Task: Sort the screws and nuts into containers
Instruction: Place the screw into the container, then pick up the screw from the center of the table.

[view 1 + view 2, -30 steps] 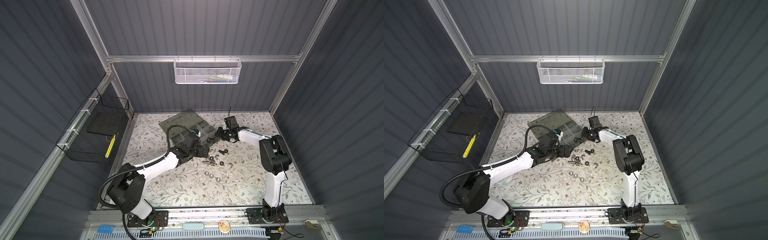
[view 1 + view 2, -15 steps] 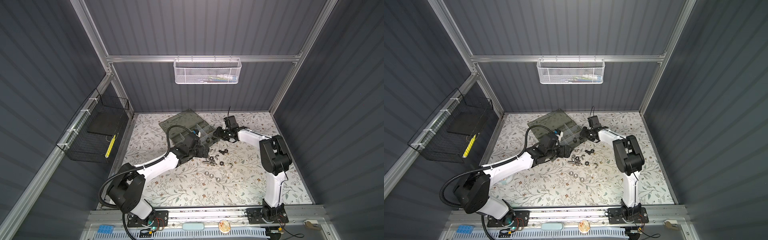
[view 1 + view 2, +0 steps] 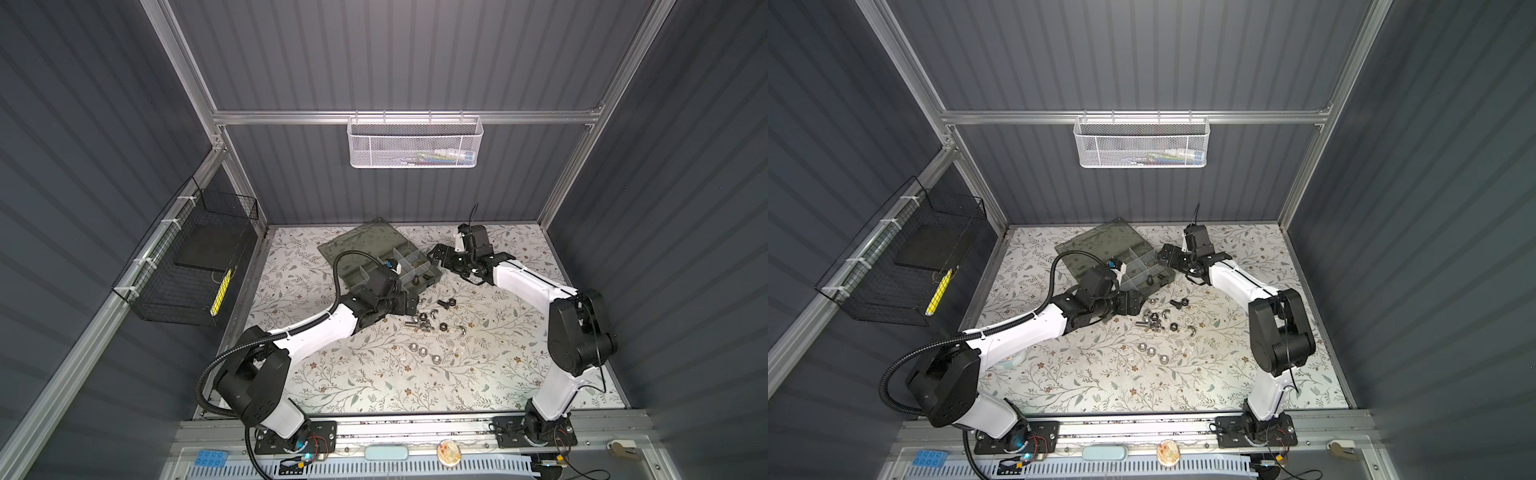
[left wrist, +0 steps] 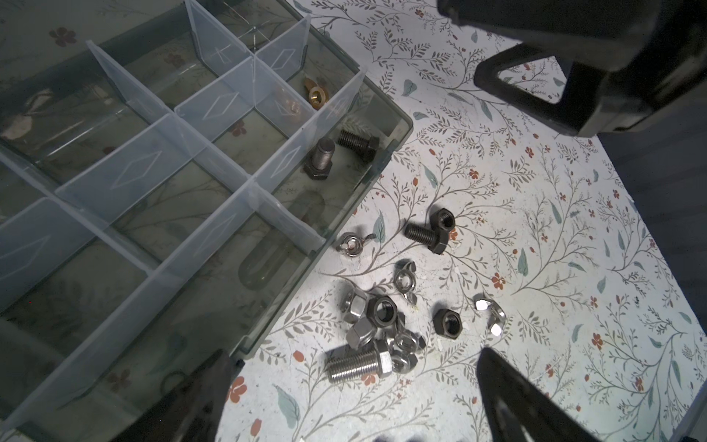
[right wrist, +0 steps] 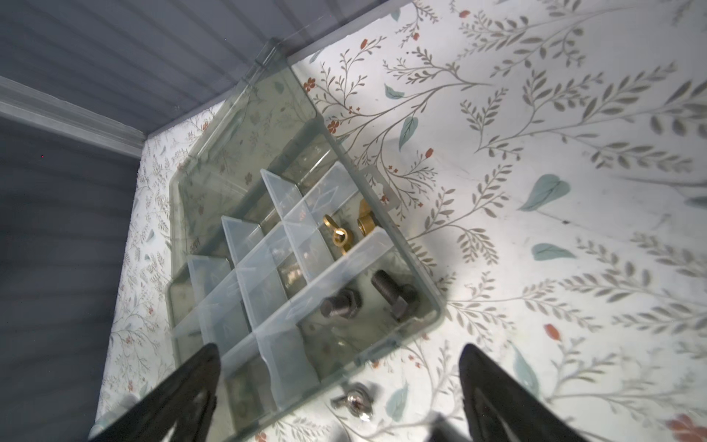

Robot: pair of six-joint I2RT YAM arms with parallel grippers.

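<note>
The grey-green organizer case (image 3: 432, 272) lies open at the back of the table, and its containers (image 4: 214, 160) are split by pale dividers. Two black screws (image 5: 340, 302) rest in the corner compartment, with brass wing nuts (image 5: 338, 233) in the one beside it. Loose nuts (image 4: 377, 310), a silver screw (image 4: 357, 365) and a black screw (image 4: 424, 235) lie on the table in front of the case. My left gripper (image 4: 355, 405) hangs open just before this pile. My right gripper (image 5: 336, 398) stands open over the case's corner, above a silver wing nut (image 5: 354, 402) on the table.
Three silver nuts (image 3: 423, 351) lie apart, nearer the front. A white mesh basket (image 3: 415, 143) hangs on the back wall and a black wire basket (image 3: 191, 266) on the left wall. The case's smoky lid (image 3: 365, 243) lies flat behind the compartments.
My right gripper's jaws have spread open above the case's corner compartment. The left arm has stayed where it was.
</note>
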